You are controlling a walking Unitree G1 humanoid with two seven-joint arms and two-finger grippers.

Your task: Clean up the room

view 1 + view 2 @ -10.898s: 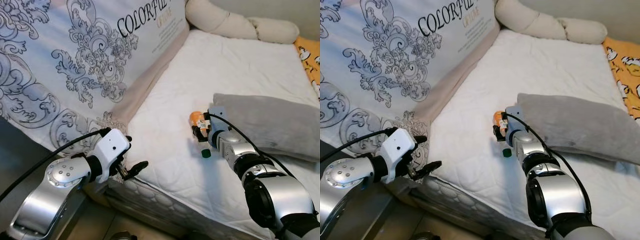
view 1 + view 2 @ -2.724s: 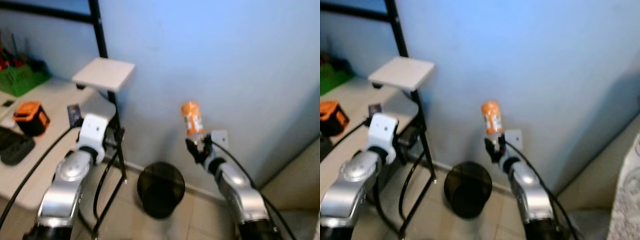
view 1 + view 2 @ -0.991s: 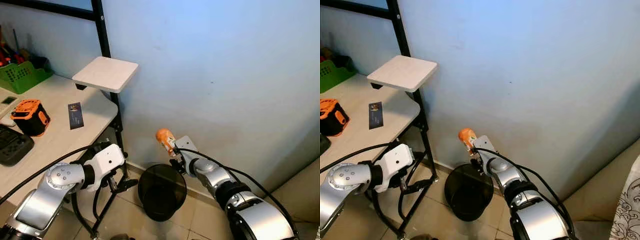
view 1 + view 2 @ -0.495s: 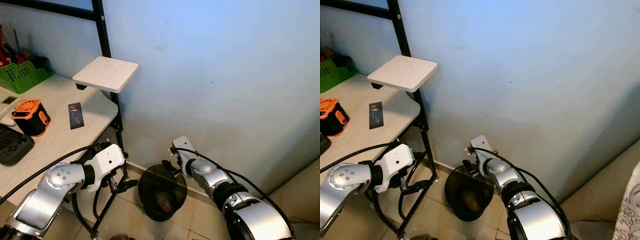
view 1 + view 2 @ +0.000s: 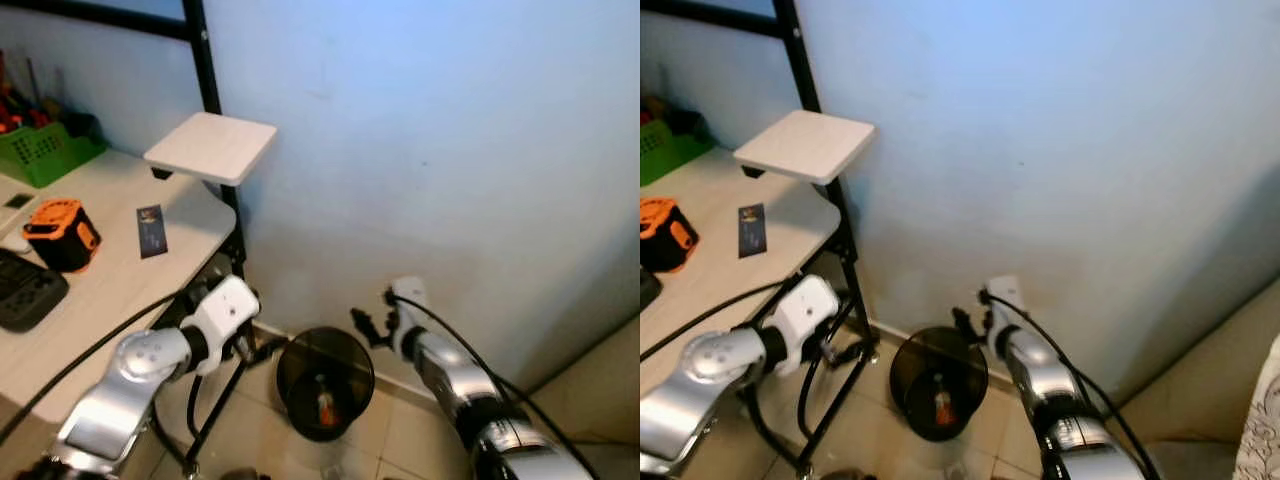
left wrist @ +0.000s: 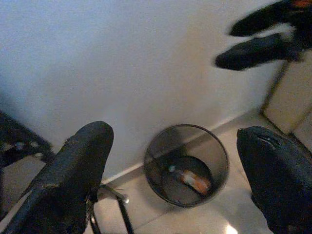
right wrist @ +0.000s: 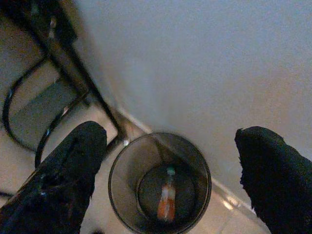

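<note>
Below the spread, empty fingers of the right gripper [image 7: 165, 168], the orange bottle [image 7: 166, 200] lies in the wire wastebasket [image 7: 117, 187], seemingly light, rigid, best gripped mid-body; left gripper [image 6: 170, 163] likewise gapes.

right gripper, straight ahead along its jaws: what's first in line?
Probably the black mesh bin: the right gripper, jaws open, looks down into it, with the orange bottle lying at the bottom. Depth is unclear; the line may graze the rim or the wall behind.
</note>
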